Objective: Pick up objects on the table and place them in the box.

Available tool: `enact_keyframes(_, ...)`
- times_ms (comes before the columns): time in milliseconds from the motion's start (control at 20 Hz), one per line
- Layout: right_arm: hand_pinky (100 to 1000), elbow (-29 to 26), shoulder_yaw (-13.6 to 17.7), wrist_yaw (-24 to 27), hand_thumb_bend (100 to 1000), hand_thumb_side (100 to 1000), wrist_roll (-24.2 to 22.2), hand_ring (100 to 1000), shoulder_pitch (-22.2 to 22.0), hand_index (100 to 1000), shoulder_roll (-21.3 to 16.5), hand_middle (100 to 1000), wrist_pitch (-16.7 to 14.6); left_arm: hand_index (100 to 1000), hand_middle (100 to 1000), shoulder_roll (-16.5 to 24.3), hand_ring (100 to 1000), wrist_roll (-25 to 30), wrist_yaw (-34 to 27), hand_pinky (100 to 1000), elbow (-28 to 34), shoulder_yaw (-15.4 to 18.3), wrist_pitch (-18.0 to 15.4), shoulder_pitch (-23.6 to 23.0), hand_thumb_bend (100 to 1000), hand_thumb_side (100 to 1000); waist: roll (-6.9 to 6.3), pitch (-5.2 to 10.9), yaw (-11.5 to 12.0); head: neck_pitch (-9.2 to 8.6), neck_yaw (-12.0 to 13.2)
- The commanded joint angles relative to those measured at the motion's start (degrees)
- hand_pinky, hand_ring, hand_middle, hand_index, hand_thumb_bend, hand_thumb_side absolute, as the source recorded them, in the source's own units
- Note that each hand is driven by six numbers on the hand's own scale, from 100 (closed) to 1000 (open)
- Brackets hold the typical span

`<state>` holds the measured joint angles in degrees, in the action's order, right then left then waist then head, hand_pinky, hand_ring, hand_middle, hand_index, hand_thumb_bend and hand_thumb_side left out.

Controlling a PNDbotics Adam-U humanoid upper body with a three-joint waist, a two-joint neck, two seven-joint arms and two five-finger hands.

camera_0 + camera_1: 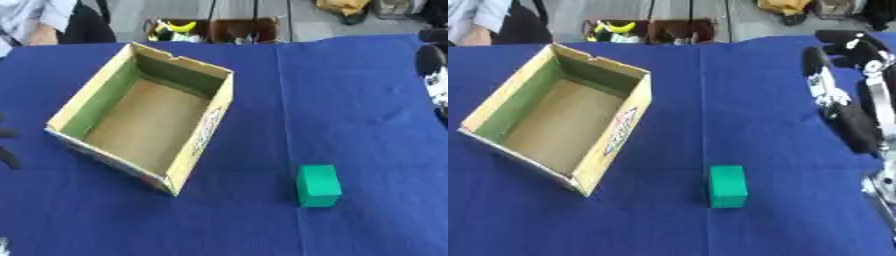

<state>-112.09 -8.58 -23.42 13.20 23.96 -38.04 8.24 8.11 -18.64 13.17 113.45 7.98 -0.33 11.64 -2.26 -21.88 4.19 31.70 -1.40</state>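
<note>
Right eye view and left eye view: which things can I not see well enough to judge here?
- Right robot hand: cut off by the right edge in both views; finger pose is unclear.
- Left robot hand: only dark tips at the left edge of the left eye view.
- Cardboard box: the print on its side is too blurred to read.
- Green block: its far and under sides are hidden.

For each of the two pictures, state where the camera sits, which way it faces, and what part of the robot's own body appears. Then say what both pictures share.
Left eye view: in the robot's head, looking down at the blue cloth-covered table; dark fingertips at the left edge, part of the right arm at the right edge.
Right eye view: same head, same downward look; black-and-silver right hand shows.
Shared: open empty cardboard box and small green block.
</note>
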Motion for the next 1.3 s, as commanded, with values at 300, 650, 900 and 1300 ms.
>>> enact_keyframes(300, 768, 3.62, -10.23, -7.13, 384, 866, -6.81, 813, 3.92, 886, -12.55, 787, -1.35, 826, 608, 0.85, 558, 0.52, -0.21, 251, 1.14, -0.36, -0.06, 0.43, 147, 907, -0.31, 1.04, 0.67, -0.43, -1.50)
enact_keyframes(650, 777, 5.04, -13.42, -13.16, 659, 693, -12.86, 820, 5.14, 916, -13.51, 787, -2.66, 826, 608, 0.68, 558, 0.80, -0.37, 251, 1.14, -0.52, -0.07, 0.52, 147, 907, -0.34, 0.88, 0.93, -0.84, -2.04)
enact_keyframes(900, 785, 6.70, -14.87, -14.78, 650, 582, -17.12, 830, 5.49, 926, -13.80, 801, -4.61, 826, 608, 0.71, 558, 0.87, -0.40, 250, 1.14, -0.55, -0.05, 0.52, 146, 906, -0.31, 0.81, 0.96, -0.96, -2.29)
enact_keyframes(1300, 796, -1.46, -8.14, -5.14, 522, 493, -52.44, 825, 9.52, 923, -14.80, 800, -3.08, 825, 608, 0.83, 558, 0.81, -0.32, 250, 1.14, -0.44, 0.04, 0.18, 146, 906, -0.28, 1.07, 0.42, -0.66, -1.92)
